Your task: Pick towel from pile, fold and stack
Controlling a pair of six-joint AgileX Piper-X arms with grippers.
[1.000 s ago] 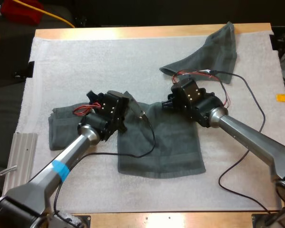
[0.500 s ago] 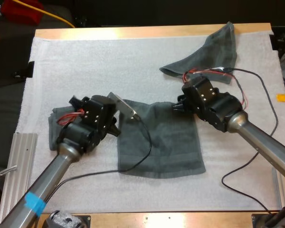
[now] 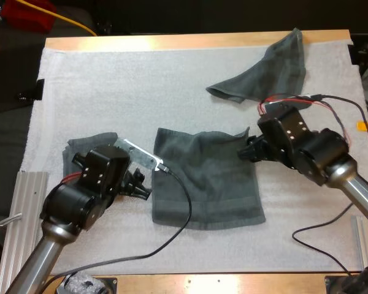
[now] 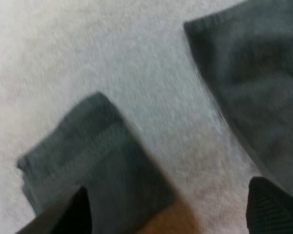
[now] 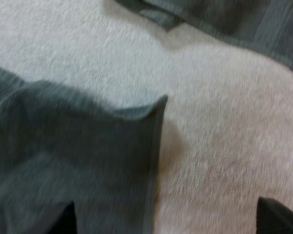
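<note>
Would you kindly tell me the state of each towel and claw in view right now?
Middle towel: spread flat, far right corner curled up.
Left towel: folded, lying flat.
Far towel: crumpled.
Left claw: open, holding nothing.
Right claw: open, holding nothing.

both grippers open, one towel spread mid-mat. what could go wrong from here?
1. The spread towel has its far right corner curled up beside the right gripper; a fold made now would likely come out uneven.
2. The left gripper hangs open between the spread towel and the smaller towel; closing here might catch the wrong edge.
</note>
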